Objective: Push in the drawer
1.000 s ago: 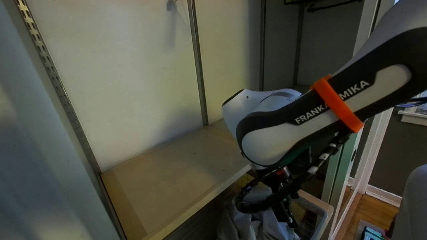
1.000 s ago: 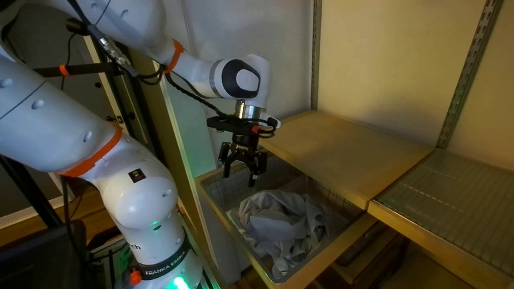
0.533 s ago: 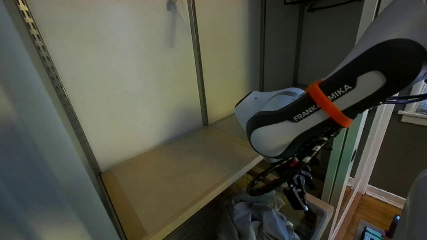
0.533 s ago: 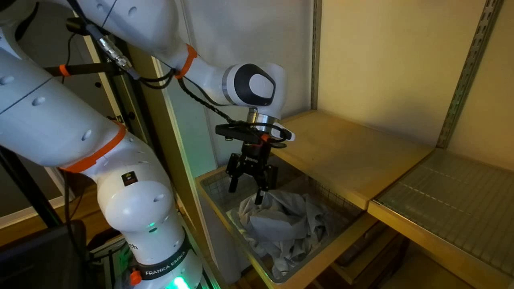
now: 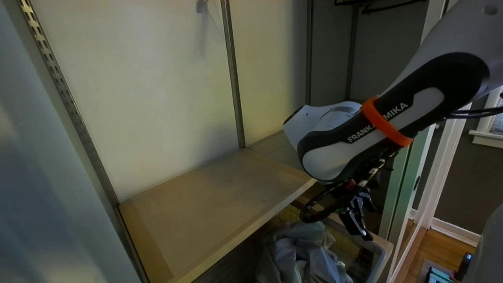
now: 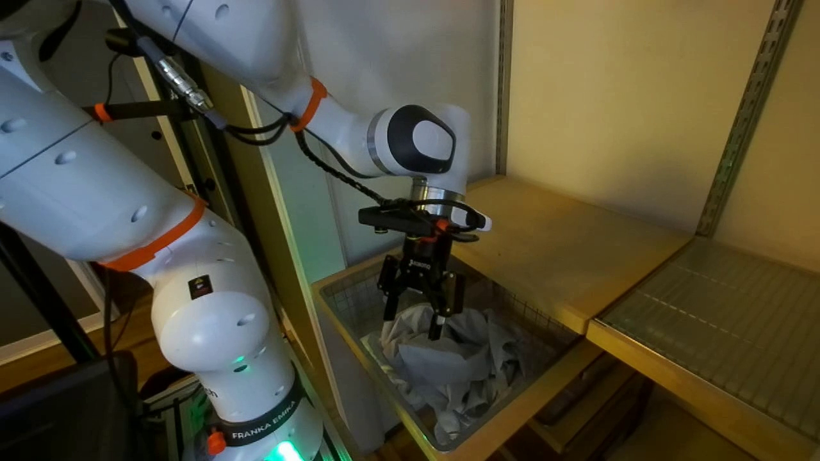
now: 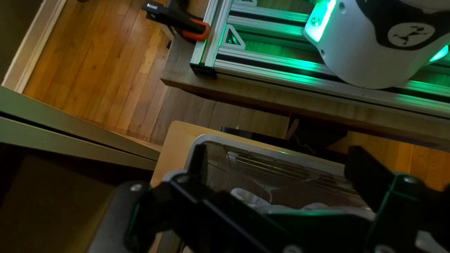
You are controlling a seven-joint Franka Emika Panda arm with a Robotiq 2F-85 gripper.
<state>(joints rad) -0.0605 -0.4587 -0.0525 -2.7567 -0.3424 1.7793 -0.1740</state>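
The drawer stands pulled out, with a light tan wooden rim [image 6: 532, 402] around a wire basket. Its rim also shows in an exterior view [image 5: 382, 243] and in the wrist view [image 7: 172, 146]. Crumpled grey cloth [image 6: 448, 362] lies in it. My gripper [image 6: 412, 326] is open with nothing between its fingers. It points down over the drawer's inside, above or near the cloth; I cannot tell whether a fingertip touches it. In the wrist view the spread fingers [image 7: 277, 156] frame the basket and the drawer's outer rim. The lower part of the drawer is hidden in an exterior view.
The beige shelf board [image 6: 564, 246] lies above and behind the drawer. A ribbed, see-through shelf [image 6: 724, 326] adjoins it. A pale green upright panel [image 5: 399, 196] stands at one side of the drawer. The robot's base [image 7: 372, 52] sits on a bench past the drawer front.
My gripper has moved right and lower in an exterior view, over the cloth, and has turned a little. It stays open. The drawer has not moved.
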